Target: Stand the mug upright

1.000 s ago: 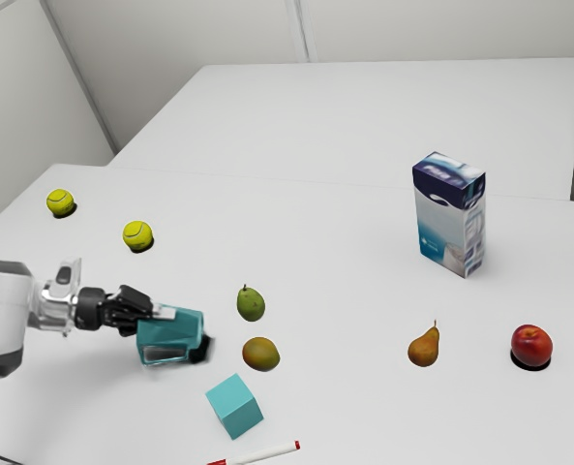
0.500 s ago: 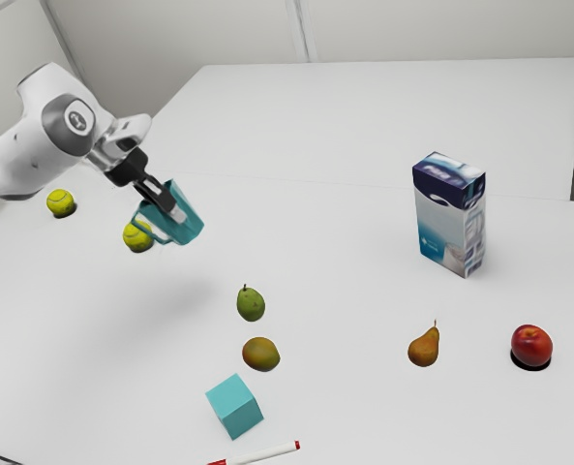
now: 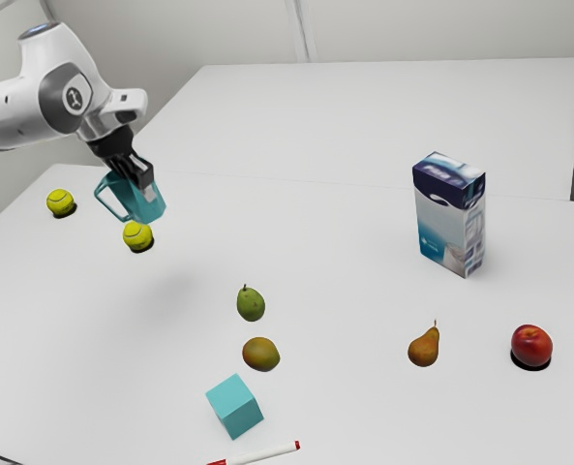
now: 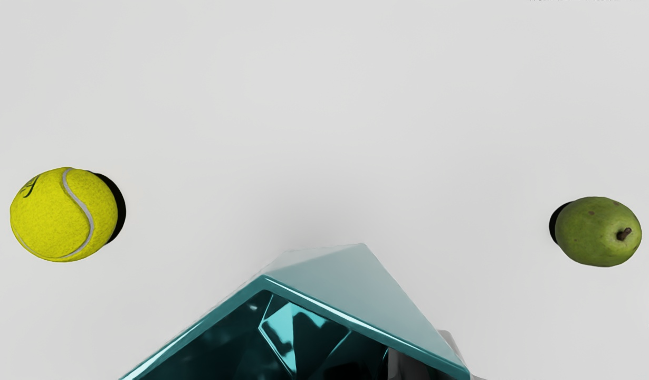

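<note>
The teal mug (image 3: 141,201) hangs above the table in the exterior view, slightly tilted, with its handle toward the exterior view's left and its base lower. My gripper (image 3: 139,181) is shut on the mug's wall near the rim, pointing down at a slant. In the wrist view the mug (image 4: 335,301) shows its open mouth and angular rim, and my gripper (image 4: 425,364) has one finger seen inside the mouth and a bit of the other outside the wall.
Tennis balls (image 3: 137,235) lie near and behind the mug. A green pear (image 3: 251,303), mango (image 3: 261,354), teal cube (image 3: 234,406) and red-white marker (image 3: 257,454) are on the table (image 3: 345,407). Farther off stand a brown pear (image 3: 424,347), red apple (image 3: 531,346) and carton (image 3: 449,214).
My gripper lifted the mug from the table where it lay on its side, then moved it toward the exterior view's left and turned it closer to upright. The other objects stayed put.
</note>
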You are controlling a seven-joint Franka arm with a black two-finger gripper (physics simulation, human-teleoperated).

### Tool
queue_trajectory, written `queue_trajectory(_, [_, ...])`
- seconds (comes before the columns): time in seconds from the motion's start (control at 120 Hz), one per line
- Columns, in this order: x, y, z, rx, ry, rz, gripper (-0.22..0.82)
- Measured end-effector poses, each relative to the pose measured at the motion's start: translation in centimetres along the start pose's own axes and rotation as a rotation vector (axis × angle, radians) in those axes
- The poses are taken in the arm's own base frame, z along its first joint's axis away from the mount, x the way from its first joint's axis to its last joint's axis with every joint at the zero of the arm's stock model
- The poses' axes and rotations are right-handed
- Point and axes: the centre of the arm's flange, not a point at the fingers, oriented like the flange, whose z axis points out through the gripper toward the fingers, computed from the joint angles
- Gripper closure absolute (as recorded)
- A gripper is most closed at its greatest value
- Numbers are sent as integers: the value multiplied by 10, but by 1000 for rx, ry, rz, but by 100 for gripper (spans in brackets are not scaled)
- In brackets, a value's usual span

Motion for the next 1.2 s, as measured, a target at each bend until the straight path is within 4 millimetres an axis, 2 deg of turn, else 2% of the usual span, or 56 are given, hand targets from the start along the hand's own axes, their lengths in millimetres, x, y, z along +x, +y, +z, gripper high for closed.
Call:
queue_trajectory(0.217, [9,17,11,-8,-32,-48,76])
queue_trajectory(0.442, [-1,0,-1,5,-24,-140,76])
queue_trajectory(0.542, [-6,-9,3,1,-36,-178,76])
queue_trajectory(0.742, [-8,-11,11,-7,-64,-220,76])
queue_trajectory(0.975, [17,-23,44,98,-15,-228,76])
queue_trajectory(1.2, [47,-13,118,106,-44,-234,76])
